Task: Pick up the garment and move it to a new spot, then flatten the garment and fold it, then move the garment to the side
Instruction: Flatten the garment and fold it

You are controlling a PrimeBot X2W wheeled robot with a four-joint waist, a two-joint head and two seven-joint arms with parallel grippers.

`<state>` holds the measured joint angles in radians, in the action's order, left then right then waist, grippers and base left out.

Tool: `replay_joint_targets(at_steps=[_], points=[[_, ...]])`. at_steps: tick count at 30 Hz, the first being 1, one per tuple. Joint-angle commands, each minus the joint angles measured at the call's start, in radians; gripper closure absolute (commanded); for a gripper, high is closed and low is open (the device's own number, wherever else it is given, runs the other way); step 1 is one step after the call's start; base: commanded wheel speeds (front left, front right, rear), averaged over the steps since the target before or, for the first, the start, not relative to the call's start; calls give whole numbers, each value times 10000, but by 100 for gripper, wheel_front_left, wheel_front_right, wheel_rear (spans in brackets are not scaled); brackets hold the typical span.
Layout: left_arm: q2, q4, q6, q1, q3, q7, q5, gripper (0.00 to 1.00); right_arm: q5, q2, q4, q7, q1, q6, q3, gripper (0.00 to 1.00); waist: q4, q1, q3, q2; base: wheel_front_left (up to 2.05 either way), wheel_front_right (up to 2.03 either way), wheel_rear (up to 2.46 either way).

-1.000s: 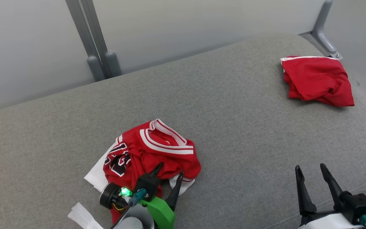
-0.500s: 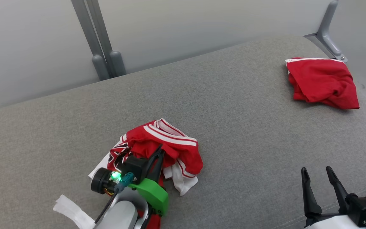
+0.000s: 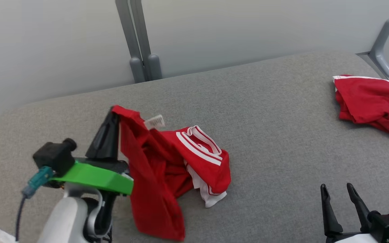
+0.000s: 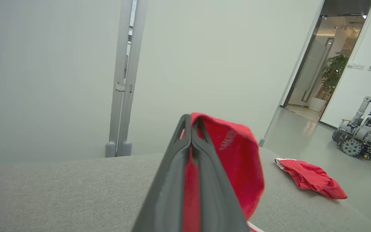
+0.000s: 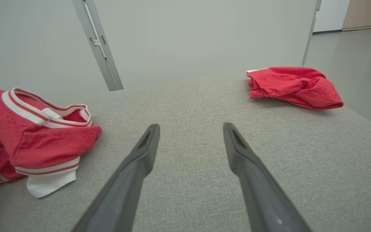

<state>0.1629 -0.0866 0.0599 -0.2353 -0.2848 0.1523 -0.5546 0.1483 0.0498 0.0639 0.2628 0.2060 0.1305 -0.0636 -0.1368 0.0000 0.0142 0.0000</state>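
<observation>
Near the front-left of the grey upholstered cushion (image 3: 265, 118), the left end effector (image 3: 111, 118) is clenched on a thin fold of the red basketball jersey (image 3: 167, 158). It holds that edge raised while most of the jersey lies heaped on the cushion just to its right. The right end effector (image 3: 336, 186) hangs released and empty, well apart, low at the front-right.

The main risk is slippage. Only a narrow strip sits between the finger ends, and the slick fabric could pull free under the weight of the trailing heap. The hanging panel drapes close to the green bracket (image 3: 93, 175) and could snag there. Carried too far right, the jersey could land on the second red garment (image 3: 370, 101).

The jersey looks like a light, smooth knit, limp and deeply creased. It has ribbed white-and-red striped trim around an opening, a white inner layer showing at its lower edge, and a small white label (image 3: 154, 121) near the pinch. The cushion is a coarse woven cloth with a rounded edge. The far garment is matte, crumpled, and white-edged.
</observation>
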Motion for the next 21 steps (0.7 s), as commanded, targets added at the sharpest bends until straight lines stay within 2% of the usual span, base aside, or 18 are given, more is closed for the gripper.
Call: replay_joint_targets(at_steps=[1, 4, 9, 13, 16, 18, 21], points=[[146, 292, -107, 54, 260, -127, -248, 100, 38, 20, 17, 26, -88, 3, 12, 0, 134, 0, 51, 0, 0, 0, 0], [426, 825, -187, 267, 704, -339, -628, 100, 36, 20, 24, 26, -97, 3, 3, 0, 154, 0, 56, 0, 0, 0, 0], [1123, 1820, 311, 1200, 1514, -343, -1764, 100, 61, 18, 50, 26, 163, 3, -192, 0, 190, 0, 86, 0, 0, 0, 0], [1824, 2064, 616, 2495, 1997, -173, -2778, 100, 75, 18, 89, 26, 363, 3, -349, 0, 346, 0, 91, 0, 0, 0, 0], [2301, 1829, 718, 3587, 1696, -36, -3549, 84, 32, 20, 135, 26, 445, 3, -368, 0, 517, 0, 79, 0, 0, 0, 0], [2699, 1685, 719, 4167, 1036, 152, -3753, 84, 4, 15, 166, 26, 430, 3, -334, 0, 615, 0, 51, 0, 0, 0, 0], [3192, 1144, 714, 4805, -105, 512, -3843, 75, -32, 21, 190, 26, 375, 3, -350, 0, 808, 0, -4, 0, 0, 0, 0]])
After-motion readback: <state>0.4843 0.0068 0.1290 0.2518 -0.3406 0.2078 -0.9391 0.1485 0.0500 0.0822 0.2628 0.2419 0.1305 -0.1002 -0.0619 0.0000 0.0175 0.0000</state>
